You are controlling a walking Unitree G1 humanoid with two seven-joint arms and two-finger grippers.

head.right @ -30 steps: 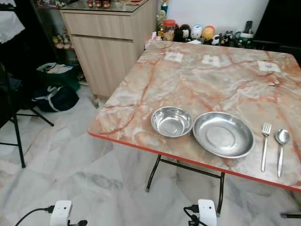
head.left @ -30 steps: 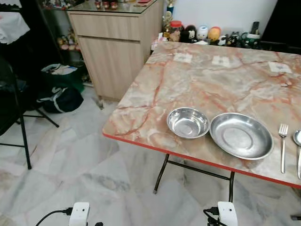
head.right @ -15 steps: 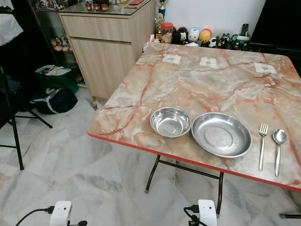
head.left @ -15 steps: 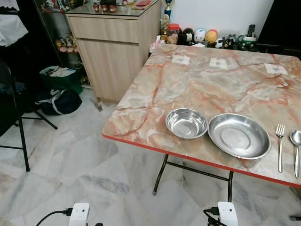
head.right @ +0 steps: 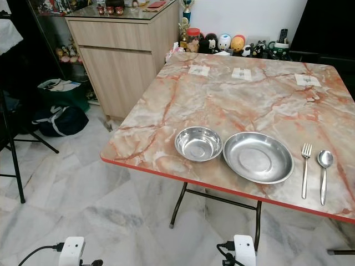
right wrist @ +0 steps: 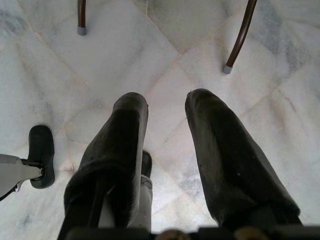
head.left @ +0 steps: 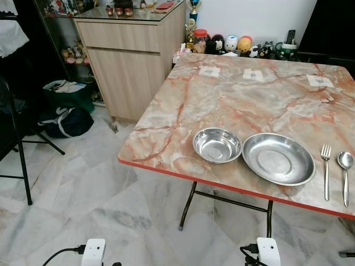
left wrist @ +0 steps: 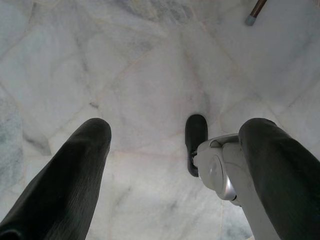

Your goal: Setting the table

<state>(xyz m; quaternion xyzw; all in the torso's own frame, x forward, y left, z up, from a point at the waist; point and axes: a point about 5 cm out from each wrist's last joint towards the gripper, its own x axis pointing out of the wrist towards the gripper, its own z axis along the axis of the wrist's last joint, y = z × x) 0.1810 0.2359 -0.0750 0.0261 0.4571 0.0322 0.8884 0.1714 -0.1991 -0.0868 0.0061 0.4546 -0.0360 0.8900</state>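
A steel bowl (head.left: 217, 145) and a wider steel plate (head.left: 278, 158) sit side by side near the front edge of the marble-patterned table (head.left: 233, 105). To the right of the plate lie a fork (head.left: 326, 172) and a spoon (head.left: 345, 166), handles toward me. Both arms hang low in front of the table, over the marble floor. In the left wrist view my left gripper (left wrist: 177, 127) is open, its fingers (left wrist: 75, 170) wide apart with nothing between them. Pointing down at the floor tiles, my right gripper (right wrist: 166, 97) is open with a narrower gap and holds nothing.
A wooden cabinet (head.left: 133, 61) stands at the table's far left corner. A dark bag (head.left: 66, 121) and a black folding frame (head.left: 19, 149) are on the floor to the left. Figurines (head.left: 233, 43) line the table's far edge, with small paper cards (head.left: 209, 71) just in front of them. Dark table legs (head.left: 188, 208) stand under the front edge.
The whole picture has shifted, so the camera has moved; the spoon and more of the table's right side have come into view. The dishes and cutlery have not moved.
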